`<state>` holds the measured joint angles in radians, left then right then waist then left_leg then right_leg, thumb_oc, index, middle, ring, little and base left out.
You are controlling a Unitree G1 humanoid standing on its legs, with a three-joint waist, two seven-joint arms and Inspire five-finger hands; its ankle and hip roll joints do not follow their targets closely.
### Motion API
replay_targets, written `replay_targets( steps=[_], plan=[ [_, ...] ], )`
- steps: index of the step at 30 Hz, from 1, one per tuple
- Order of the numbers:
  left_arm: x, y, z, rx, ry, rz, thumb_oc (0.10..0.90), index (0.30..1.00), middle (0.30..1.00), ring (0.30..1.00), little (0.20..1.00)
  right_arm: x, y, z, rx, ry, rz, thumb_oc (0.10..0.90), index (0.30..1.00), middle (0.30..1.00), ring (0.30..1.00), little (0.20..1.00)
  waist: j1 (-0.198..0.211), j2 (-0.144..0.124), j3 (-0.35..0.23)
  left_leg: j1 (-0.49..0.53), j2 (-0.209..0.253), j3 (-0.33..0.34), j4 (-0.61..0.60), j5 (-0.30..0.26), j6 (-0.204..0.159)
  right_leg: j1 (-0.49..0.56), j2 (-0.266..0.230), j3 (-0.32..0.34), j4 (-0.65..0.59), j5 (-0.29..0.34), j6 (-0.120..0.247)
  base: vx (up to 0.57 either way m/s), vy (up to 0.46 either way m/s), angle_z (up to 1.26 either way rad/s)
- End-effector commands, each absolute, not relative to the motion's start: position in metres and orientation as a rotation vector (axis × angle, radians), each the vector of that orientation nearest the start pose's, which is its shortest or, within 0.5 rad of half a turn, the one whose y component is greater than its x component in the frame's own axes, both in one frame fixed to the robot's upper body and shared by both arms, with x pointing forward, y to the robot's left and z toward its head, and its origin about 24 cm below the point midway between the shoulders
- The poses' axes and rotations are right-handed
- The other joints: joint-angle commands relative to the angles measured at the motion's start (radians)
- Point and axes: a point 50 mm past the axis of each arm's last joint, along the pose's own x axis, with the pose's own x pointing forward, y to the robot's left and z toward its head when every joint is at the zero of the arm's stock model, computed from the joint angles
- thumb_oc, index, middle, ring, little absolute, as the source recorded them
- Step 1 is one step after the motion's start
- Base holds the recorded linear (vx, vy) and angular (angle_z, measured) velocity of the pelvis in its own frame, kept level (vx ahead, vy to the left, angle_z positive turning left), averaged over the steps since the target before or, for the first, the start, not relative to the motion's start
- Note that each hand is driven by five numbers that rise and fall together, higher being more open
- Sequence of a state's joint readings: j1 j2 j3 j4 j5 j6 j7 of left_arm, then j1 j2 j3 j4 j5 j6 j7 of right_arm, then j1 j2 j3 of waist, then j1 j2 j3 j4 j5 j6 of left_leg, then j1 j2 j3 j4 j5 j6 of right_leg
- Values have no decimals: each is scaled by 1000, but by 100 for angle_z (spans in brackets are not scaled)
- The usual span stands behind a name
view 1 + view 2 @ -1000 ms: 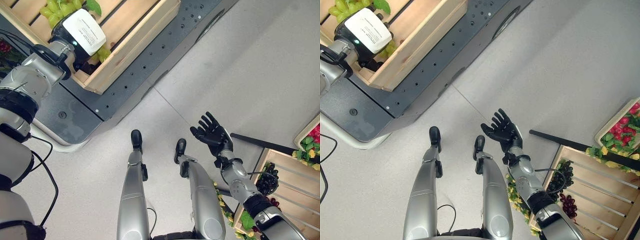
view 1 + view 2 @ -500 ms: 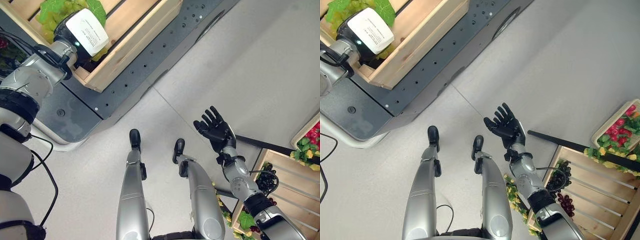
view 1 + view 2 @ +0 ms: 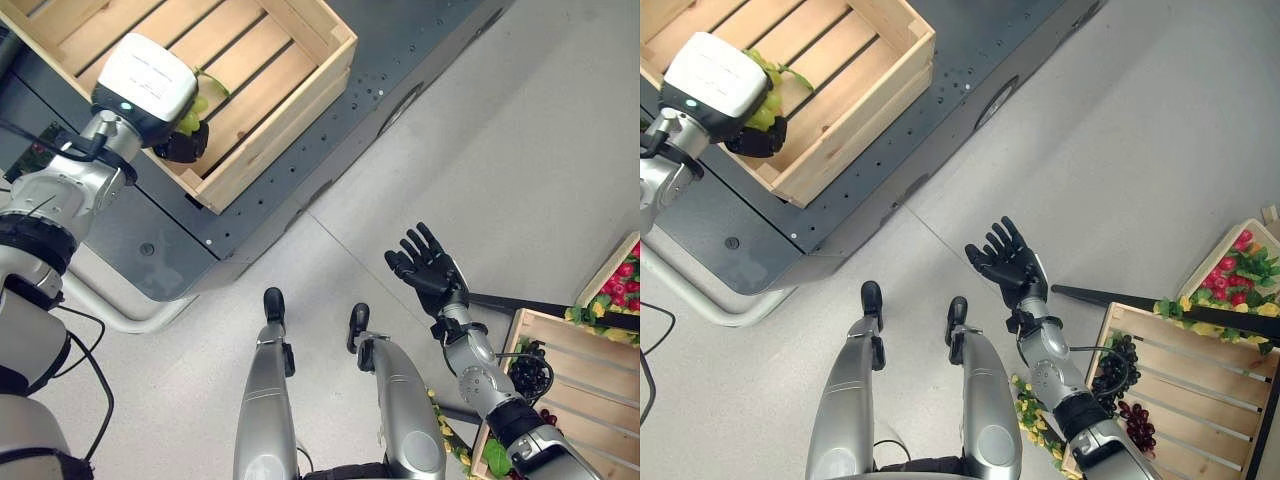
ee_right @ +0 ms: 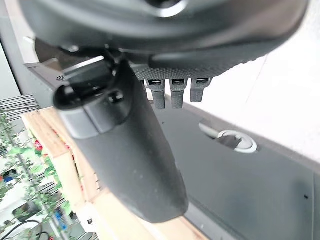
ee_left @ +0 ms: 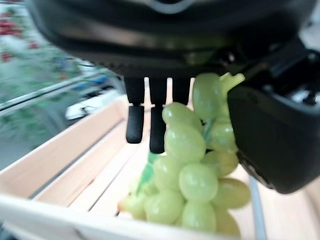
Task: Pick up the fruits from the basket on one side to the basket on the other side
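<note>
- Crate point(image 3: 300, 40) of pale slatted wood sits on the dark bench point(image 3: 250, 215) at my upper left; I see bare slats inside, with the green grapes point(image 3: 196, 103) hanging over its near corner.
- Second wooden crate point(image 3: 1200, 385) down at my lower right on a raised stand, with dark grapes point(image 3: 1118, 365) lying at its near end.
- Beyond it I see another container's corner with red fruit and green leaves point(image 3: 1240, 262).
- Left hand point(image 3: 185, 143) is over the first crate's near corner; in its wrist view the grape bunch point(image 5: 197, 170) is pinched between thumb and fingers point(image 5: 150, 127), hanging free above the slats.
- Right hand point(image 3: 428, 268) is held out over the grey floor point(image 3: 540, 150), palm up, fingers spread and straight, holding nothing, well apart from both crates.
</note>
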<state>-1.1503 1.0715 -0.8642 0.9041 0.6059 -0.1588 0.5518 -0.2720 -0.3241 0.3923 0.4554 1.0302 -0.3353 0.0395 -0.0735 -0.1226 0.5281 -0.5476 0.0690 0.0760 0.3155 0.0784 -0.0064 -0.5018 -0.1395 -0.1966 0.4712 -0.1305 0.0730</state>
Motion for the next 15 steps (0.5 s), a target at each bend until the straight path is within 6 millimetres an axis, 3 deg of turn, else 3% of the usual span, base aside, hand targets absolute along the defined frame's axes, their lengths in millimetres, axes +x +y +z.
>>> replay_targets(
  steps=[1, 11, 15],
  plan=[
    [338, 333, 320, 1499, -660, 808, 400, 300, 300, 300, 300, 293, -175, 58, 610, -184, 92, 800, 900, 900, 900, 900, 32, 44, -8, 158, -34, 65, 49, -187, 26, 75, -22, 21, -77, 127, 36, 26, 18, -8],
    [327, 350, 305, 788, -668, 966, 400, 300, 300, 300, 300, 287, -166, 53, 554, -162, 93, 800, 900, 900, 900, 900, 20, 76, -8, 285, -45, 73, 29, -204, 26, 175, -33, 36, -71, 95, 27, 33, 15, -5],
    [323, 355, 301, 591, -682, 1000, 400, 300, 300, 300, 300, 284, -164, 51, 528, -152, 96, 800, 900, 900, 900, 900, 15, 84, -15, 322, -48, 71, 19, -208, 25, 209, -36, 39, -75, 83, 24, 41, 2, -1]
  ],
)
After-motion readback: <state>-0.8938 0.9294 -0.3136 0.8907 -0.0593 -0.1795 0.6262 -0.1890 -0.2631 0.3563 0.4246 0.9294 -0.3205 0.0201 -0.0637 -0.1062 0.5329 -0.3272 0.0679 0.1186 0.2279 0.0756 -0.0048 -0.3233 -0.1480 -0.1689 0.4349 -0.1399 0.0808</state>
